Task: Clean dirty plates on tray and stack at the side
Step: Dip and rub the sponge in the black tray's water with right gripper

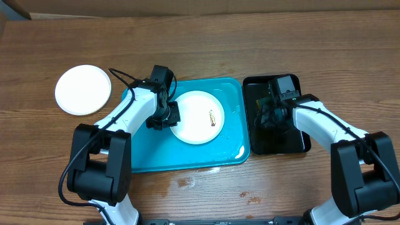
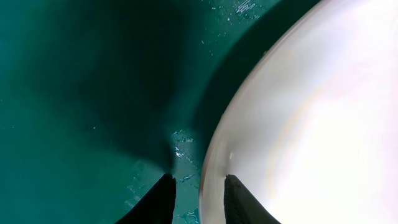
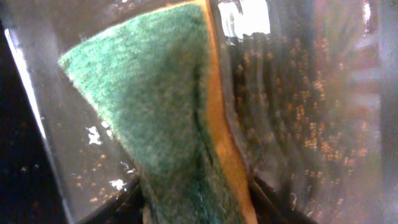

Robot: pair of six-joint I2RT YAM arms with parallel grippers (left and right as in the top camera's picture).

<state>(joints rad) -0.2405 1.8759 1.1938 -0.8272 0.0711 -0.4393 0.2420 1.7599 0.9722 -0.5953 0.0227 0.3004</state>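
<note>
While its two fingers stand slightly apart, the left end effector [image 2: 199, 183] straddles the rim of a white plate [image 2: 311, 124]. One finger is over the plate's face and the other over the wet turquoise tray [image 2: 74, 93] just outside the rim, where a sliver of gap shows. The plate lies flat in the tray and spreads away from this end effector toward the right arm. A small brown smear [image 1: 212, 117] sits on its far half, with the streak's length running across that direction. The tray's long axis runs from this end effector toward the right one. On the opposite side, off the tray and well apart, a second white plate [image 1: 82, 89] rests on the tabletop [image 1: 250, 37].

The right end effector [image 3: 202, 202] pinches a sponge [image 3: 155, 106]. Its long axis extends out from the fingertips, with a green scouring face on one side and orange foam on the other. It is within the wet black tray [image 1: 281, 144], just beside the turquoise one.
</note>
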